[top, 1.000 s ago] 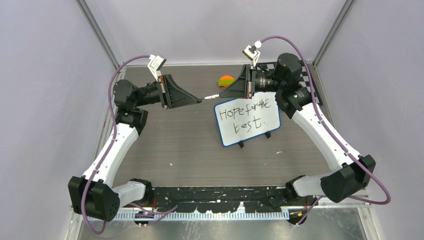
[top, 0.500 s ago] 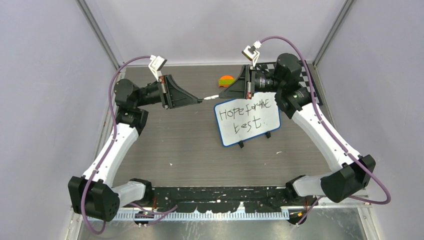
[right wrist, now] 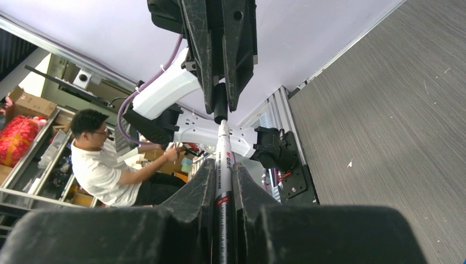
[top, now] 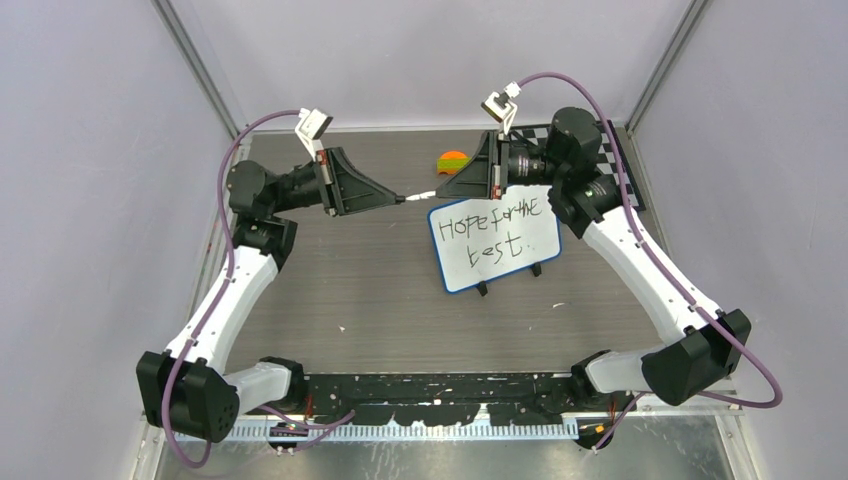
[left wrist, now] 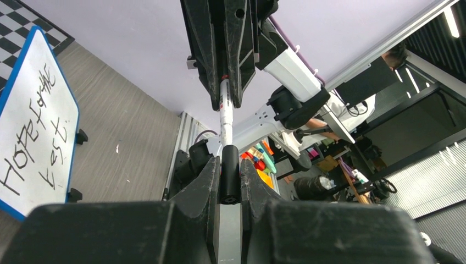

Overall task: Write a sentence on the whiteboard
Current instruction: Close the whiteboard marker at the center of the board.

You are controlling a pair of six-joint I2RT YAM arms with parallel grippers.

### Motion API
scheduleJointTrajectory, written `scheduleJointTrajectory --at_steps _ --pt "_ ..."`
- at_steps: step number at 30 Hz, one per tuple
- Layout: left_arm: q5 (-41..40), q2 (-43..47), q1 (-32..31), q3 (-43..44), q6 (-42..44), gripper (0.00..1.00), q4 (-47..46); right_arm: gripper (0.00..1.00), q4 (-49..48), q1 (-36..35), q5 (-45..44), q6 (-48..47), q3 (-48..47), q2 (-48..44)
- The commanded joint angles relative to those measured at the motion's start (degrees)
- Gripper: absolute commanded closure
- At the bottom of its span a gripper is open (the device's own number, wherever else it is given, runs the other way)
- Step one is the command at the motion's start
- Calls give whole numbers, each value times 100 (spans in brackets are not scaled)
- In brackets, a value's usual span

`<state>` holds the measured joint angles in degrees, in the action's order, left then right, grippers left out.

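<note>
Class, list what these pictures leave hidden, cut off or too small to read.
- Print on the marker: right wrist view, too small and blurred.
- Its tip: every view, hidden in the black cap in the left gripper.
- Orange-green object: top view, too small, partly behind the right gripper.
- Checkered board: left wrist view, cut by the frame edge; top view, under the right arm.

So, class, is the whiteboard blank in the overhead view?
No, the whiteboard bears handwritten black words reading "Hope for the best."

Whiteboard (top: 495, 245): white, blue rim, black lettering. Table (top: 350, 285): grey-brown streaked grain. Checkered board (left wrist: 8, 16), upper left of left wrist view: black-and-white. Marker (right wrist: 222, 157) white, cap (left wrist: 229, 170) black. Cables (top: 560, 74) purple.
</note>
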<state>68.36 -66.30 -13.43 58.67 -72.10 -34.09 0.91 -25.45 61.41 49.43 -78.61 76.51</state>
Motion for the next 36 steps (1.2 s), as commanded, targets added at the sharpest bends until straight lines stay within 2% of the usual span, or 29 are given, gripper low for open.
scheduleJointTrajectory --at_steps 1,20,36 --pt "-250 4 -63 8 -292 100 -578 100 -183 -100 12 -67 -45 -90" --pt "-513 -227 -355 10 23 100 -78 100 -135 -377 -507 -92 -259 201" --pt "-749 -804 -615 -63 -320 100 -750 100 144 -1186 -766 -379 -661 813"
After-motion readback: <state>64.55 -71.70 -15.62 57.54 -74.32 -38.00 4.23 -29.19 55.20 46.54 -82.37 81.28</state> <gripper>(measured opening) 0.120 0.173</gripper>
